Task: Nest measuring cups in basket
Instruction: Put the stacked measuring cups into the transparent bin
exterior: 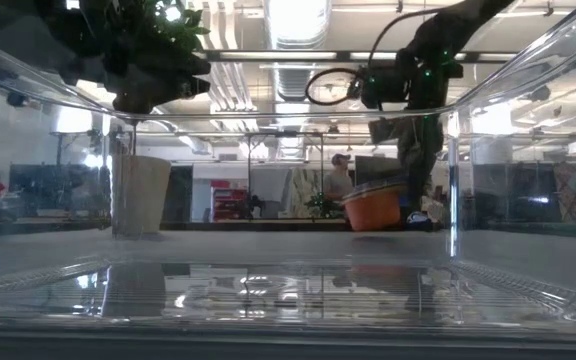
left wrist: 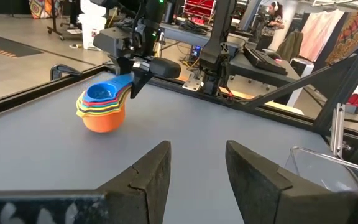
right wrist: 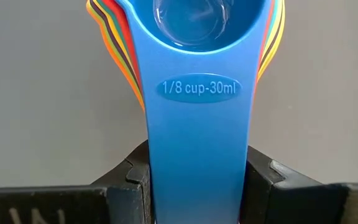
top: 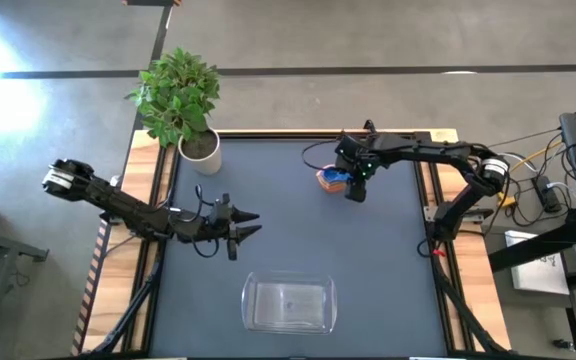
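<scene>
The measuring cups (top: 332, 179) sit nested in one stack over the far right part of the table, with the orange cup (left wrist: 101, 118) lowest and the blue one (right wrist: 197, 18) on top. My right gripper (top: 356, 186) is shut on their handles, which point toward the table's right. My left gripper (top: 251, 223) is open and hovers over the table's left middle, holding nothing; its fingers (left wrist: 145, 177) point toward the stack. The clear basket (top: 288, 305) stands at the near edge in the middle, and the low view looks through its wall (exterior: 454, 170). My right gripper holds the stack by the blue top cup's flat handle (right wrist: 197, 137), near its free end. The handle is pinched by its two long edges between the fingers (right wrist: 132, 180), which come from above, pointing down. The orange bottom cup (exterior: 373, 208) is just off the table, slightly tilted.
A white pot (top: 200, 150) with a green plant stands at the far left corner of the table. Wooden rails (top: 436, 190) run along both sides. Dark open mat (top: 298, 240) lies between the stack and the basket. A person (exterior: 340, 178) sits far off in the room.
</scene>
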`<state>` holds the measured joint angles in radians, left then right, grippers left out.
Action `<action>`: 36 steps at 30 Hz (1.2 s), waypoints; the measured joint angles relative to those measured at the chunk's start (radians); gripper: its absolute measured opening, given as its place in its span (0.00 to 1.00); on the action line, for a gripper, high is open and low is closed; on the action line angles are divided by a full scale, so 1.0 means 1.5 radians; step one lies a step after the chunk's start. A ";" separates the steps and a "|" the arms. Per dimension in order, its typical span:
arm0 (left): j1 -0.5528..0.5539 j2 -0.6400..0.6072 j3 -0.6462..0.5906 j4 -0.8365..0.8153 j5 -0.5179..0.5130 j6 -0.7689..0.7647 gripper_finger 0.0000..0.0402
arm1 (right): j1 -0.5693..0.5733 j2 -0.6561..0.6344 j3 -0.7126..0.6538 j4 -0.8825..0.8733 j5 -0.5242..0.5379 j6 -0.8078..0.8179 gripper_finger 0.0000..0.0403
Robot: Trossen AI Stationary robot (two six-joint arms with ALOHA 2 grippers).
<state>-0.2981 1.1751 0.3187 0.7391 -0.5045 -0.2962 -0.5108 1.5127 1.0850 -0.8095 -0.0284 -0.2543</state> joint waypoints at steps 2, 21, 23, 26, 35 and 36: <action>0.000 0.000 0.000 0.000 0.000 0.000 0.34 | 0.005 0.000 -0.001 0.000 -0.001 0.000 0.33; -0.002 -0.029 0.000 0.001 -0.005 0.020 0.34 | 0.046 -0.001 -0.045 0.082 -0.049 0.015 0.33; -0.002 -0.029 0.000 0.002 -0.005 0.027 0.34 | 0.048 -0.001 -0.055 0.102 -0.055 0.018 0.33; -0.002 -0.029 0.000 0.009 -0.006 0.040 0.34 | 0.053 -0.006 -0.067 0.124 -0.057 0.019 0.33; -0.002 -0.035 -0.073 0.144 -0.006 0.055 0.34 | 0.075 -0.105 -0.102 0.174 -0.059 0.042 0.33; -0.002 -0.035 -0.087 0.175 -0.006 0.055 0.34 | 0.078 -0.118 -0.104 0.175 -0.059 0.048 0.33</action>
<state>-0.3004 1.1219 0.1878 1.0011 -0.5140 -0.2131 -0.3937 1.3356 0.9294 -0.5476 -0.1165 -0.1830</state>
